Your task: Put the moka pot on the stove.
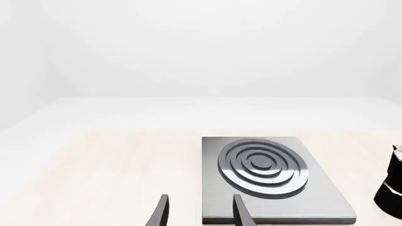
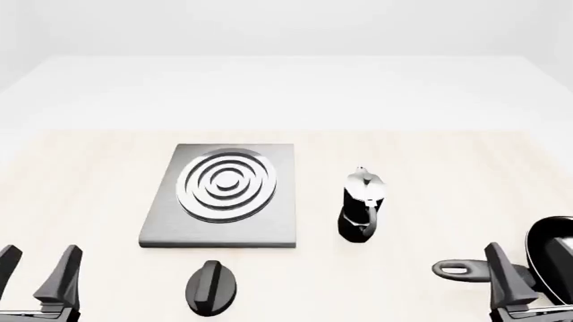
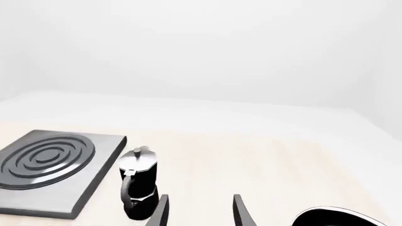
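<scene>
We see open counter (image 2: 430,168) at center right around the moka pot (image 2: 361,203), a clear gap to the stove (image 2: 222,196). Lower center, the knob (image 2: 211,287) blocks; lower right, the frying pan (image 2: 537,258) crowds us.

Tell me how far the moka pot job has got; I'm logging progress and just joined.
Nothing looks done yet. The moka pot stands upright on the table, right of the stove and apart from it; the burner rings are bare. Nothing is in hand: the left gripper and right gripper are open and empty. Left: grasp the pot, lift it, set it on the rings.
</scene>
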Motion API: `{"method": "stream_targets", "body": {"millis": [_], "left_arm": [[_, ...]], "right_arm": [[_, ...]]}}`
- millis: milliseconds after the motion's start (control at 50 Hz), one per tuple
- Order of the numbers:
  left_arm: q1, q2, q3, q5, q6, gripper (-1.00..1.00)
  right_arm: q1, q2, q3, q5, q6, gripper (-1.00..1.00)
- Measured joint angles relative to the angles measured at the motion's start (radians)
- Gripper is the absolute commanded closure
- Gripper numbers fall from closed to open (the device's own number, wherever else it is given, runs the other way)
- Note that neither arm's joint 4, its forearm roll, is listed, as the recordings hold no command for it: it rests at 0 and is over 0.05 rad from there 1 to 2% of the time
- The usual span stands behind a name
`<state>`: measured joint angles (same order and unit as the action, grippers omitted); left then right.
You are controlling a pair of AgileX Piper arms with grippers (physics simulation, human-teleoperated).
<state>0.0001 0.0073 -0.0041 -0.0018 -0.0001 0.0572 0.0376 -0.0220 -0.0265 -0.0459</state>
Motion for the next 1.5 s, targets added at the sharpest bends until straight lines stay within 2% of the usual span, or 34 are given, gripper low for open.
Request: {"method": "stream_targets", "body": {"millis": [220,800,1500], "left_arm": [[0.000,0.000,0.000,0.000,0.000,-1.00],[0.000,0.000,0.000,0.000,0.000,-1.00],[0.000,0.000,0.000,0.000,0.000,-1.00]], "right_arm": [[0.055,0.090,-0.004,-0.081,-0.007,-1.00],[0.200,0.420,-0.021,-0.372,-0.010,-1.00],[0.284,0.672,0.001,-0.597,0.016,-1.00]]}}
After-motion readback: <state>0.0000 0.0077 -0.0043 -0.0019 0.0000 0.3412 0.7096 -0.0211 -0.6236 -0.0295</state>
